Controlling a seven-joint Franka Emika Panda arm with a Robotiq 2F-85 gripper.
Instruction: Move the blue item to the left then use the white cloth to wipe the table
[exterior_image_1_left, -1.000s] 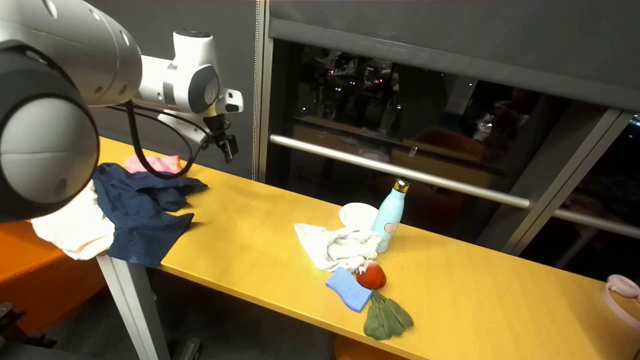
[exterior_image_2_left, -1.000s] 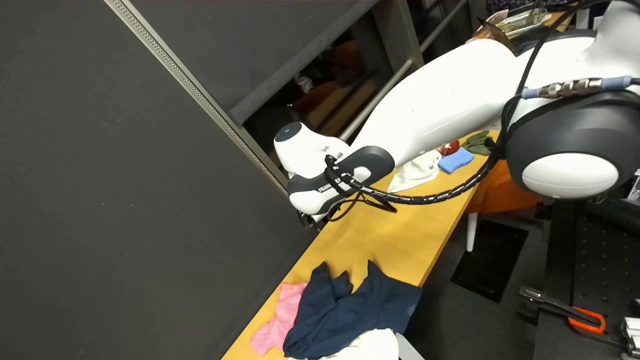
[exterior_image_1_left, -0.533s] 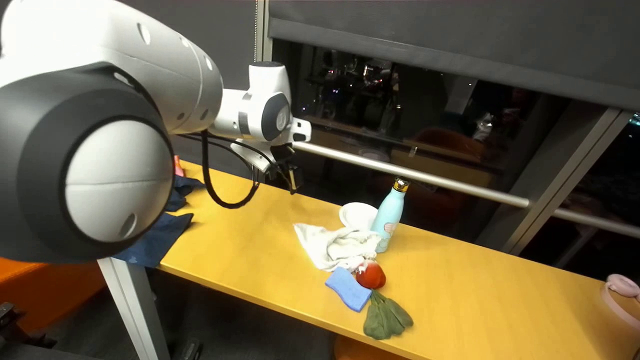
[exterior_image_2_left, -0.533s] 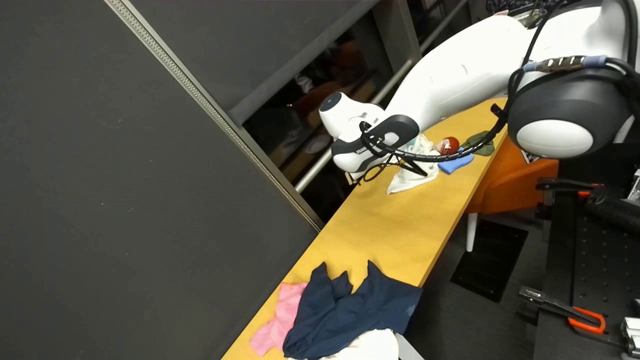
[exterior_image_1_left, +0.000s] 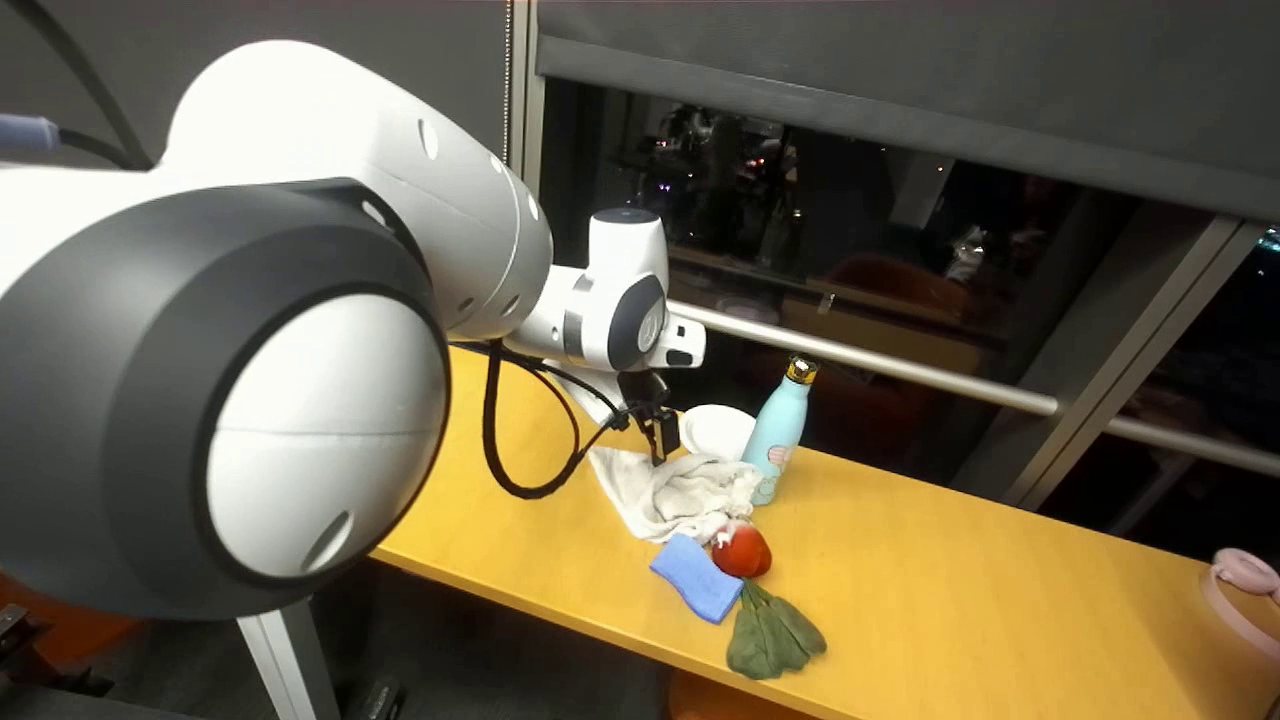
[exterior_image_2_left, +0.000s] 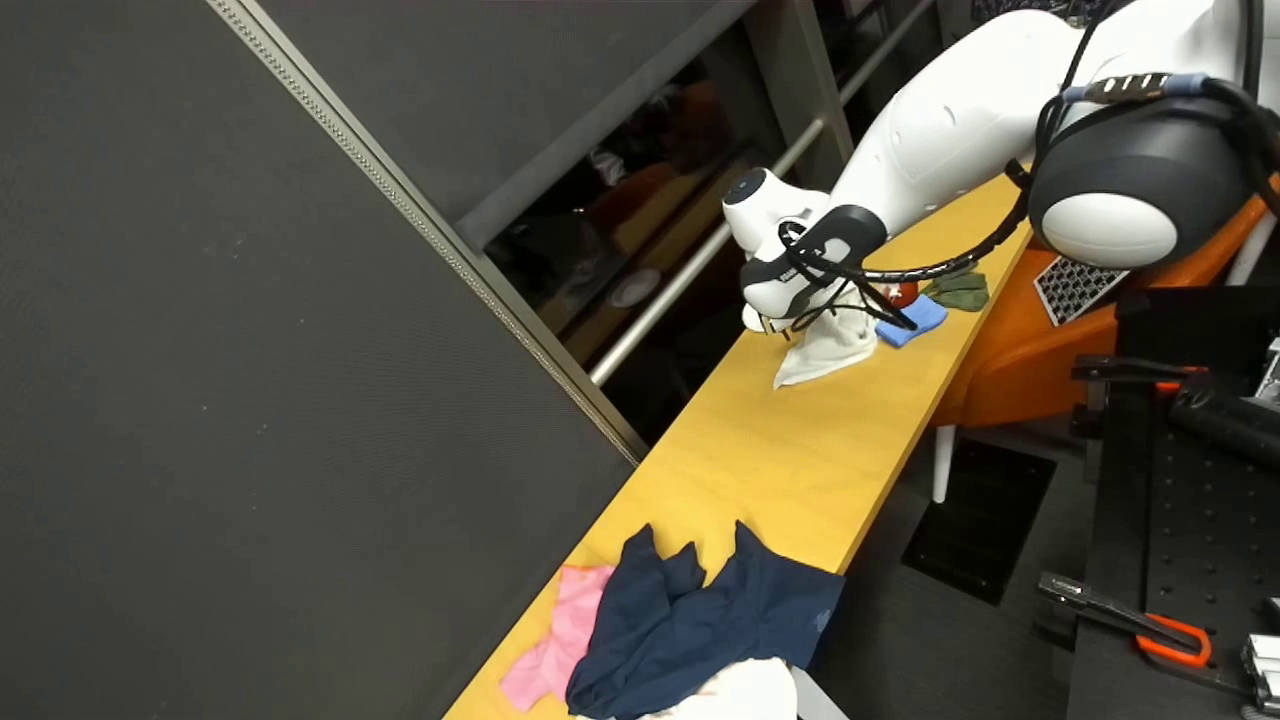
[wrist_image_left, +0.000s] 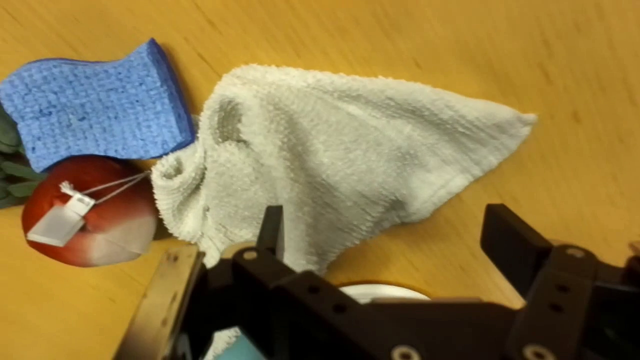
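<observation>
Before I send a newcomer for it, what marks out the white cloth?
Find the long yellow-orange table beside the dark window. The white cloth lies on it beside the pale blue bottle. Unlike the round white dish and blue sponge, it's rumpled, fuzzy fabric.

I'd call this a robotics lab in an office-like room: a white robot arm (exterior_image_2_left: 950, 125) reaches over a long yellow-orange table (exterior_image_2_left: 770, 455), a black work surface (exterior_image_2_left: 1200, 530) dotted with holes has an orange-handled tool (exterior_image_2_left: 1120, 611) at its edge, an orange chair (exterior_image_2_left: 1040, 375) stands near, and a dark roller blind (exterior_image_1_left: 900, 100) hangs over the window (exterior_image_1_left: 850, 230).
</observation>
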